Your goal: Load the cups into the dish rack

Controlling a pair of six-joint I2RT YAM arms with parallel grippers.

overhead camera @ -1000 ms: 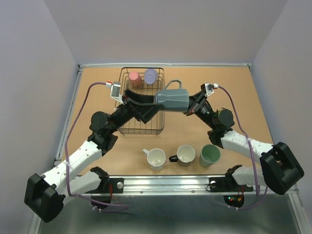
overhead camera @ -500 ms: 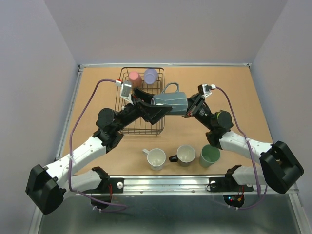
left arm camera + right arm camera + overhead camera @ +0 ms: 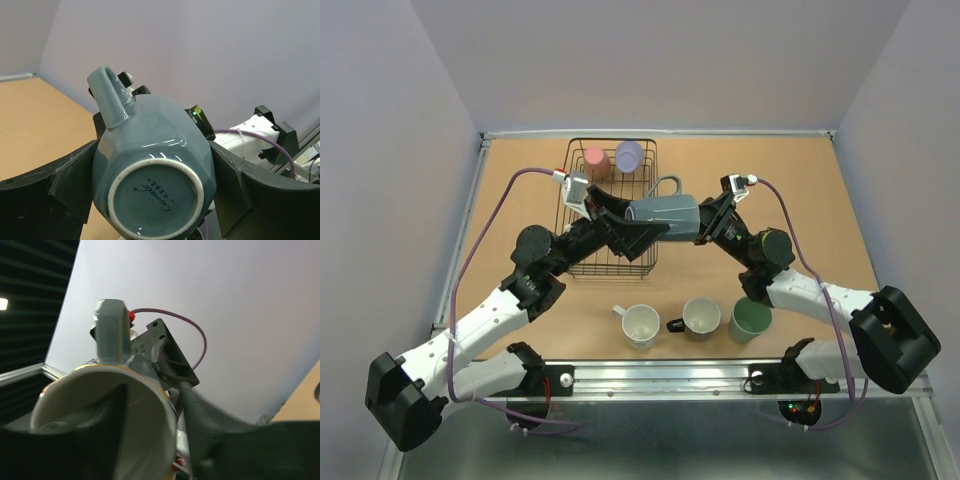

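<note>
A blue-grey cup (image 3: 665,215) hangs on its side in the air by the right edge of the dish rack (image 3: 620,264), handle up. My left gripper (image 3: 640,222) is shut on its body; the left wrist view has the cup's base (image 3: 156,197) facing the camera, with a finger (image 3: 75,185) pressed on each side. My right gripper (image 3: 702,222) stands open astride the rim (image 3: 167,412), one finger inside the cream interior (image 3: 80,410), the other outside and apart from the wall. A pink cup (image 3: 596,162) and a lavender cup (image 3: 629,155) sit in the rack's far end.
Three cups stand in a row near the table's front edge: a cream one (image 3: 640,325), a black-handled one (image 3: 701,317) and a mint green one (image 3: 751,319). Both arms' cables arc above the table.
My left gripper has come in from the left and closed on the cup's body. My right gripper's jaws have spread from their grip on the rim. The cup shifted slightly left.
</note>
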